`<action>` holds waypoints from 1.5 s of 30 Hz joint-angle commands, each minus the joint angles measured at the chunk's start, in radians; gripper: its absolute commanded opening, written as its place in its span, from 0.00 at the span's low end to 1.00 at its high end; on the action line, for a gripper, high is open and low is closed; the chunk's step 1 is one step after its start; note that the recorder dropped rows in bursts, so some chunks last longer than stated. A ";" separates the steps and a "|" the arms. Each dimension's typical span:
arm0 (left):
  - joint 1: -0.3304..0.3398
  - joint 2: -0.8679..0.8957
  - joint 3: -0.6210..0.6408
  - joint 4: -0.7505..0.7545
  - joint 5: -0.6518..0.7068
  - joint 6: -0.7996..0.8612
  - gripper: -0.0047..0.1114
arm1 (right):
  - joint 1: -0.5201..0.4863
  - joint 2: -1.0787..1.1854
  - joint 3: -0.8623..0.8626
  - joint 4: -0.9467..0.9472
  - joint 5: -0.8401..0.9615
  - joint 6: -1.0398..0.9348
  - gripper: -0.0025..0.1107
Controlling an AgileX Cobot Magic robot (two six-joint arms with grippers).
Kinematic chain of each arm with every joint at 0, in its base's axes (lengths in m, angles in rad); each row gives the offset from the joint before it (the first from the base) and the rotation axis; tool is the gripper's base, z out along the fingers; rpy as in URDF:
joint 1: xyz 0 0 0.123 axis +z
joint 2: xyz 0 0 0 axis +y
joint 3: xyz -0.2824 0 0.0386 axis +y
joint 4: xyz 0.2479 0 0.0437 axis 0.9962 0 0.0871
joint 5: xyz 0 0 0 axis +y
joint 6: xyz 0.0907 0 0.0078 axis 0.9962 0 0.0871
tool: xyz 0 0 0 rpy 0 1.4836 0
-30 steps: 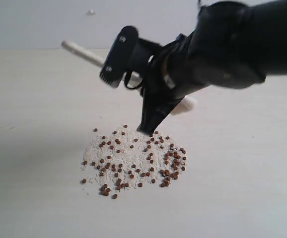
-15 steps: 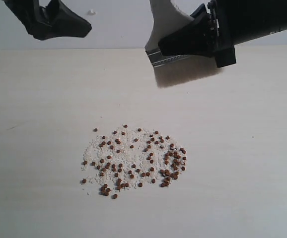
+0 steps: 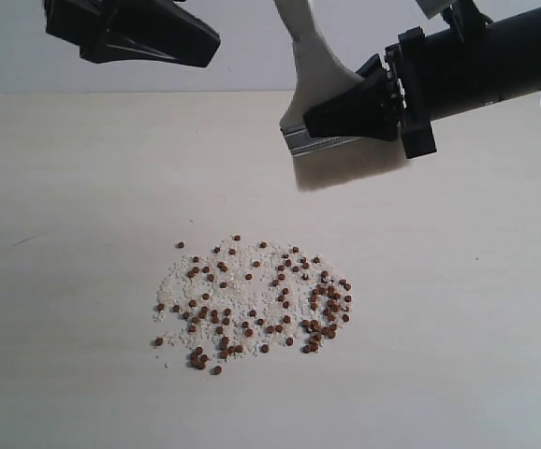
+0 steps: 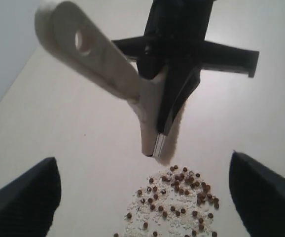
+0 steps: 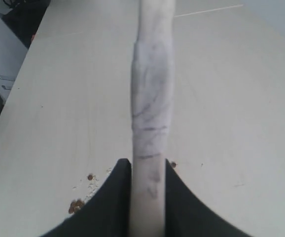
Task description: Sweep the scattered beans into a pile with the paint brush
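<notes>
Lower centre: beans [image 3: 252, 304] lie in a loose patch among white grains [image 3: 179, 281] on the desk [image 3: 458, 355]. Upper centre right, behind the patch: paint brush [image 3: 319, 94], bristles down, not touching the beans, clamped by the right end effector [image 3: 331, 114]. Upper left: left end effector [image 3: 196, 42], jaws wide, empty.

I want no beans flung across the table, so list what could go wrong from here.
The paint brush hangs tilted above the table, clear of the beans; lowered like that, one bristle corner may land first and let beans slip past.
The beans are round and loose among white grains; a quick stroke could scatter them wider.
The right pincer grips near the metal band, so the long handle may swing toward the open left pincer.
</notes>
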 commanded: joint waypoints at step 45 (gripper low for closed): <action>0.014 0.359 -0.007 -0.772 0.161 0.438 0.59 | -0.005 0.014 -0.009 0.121 0.014 0.009 0.02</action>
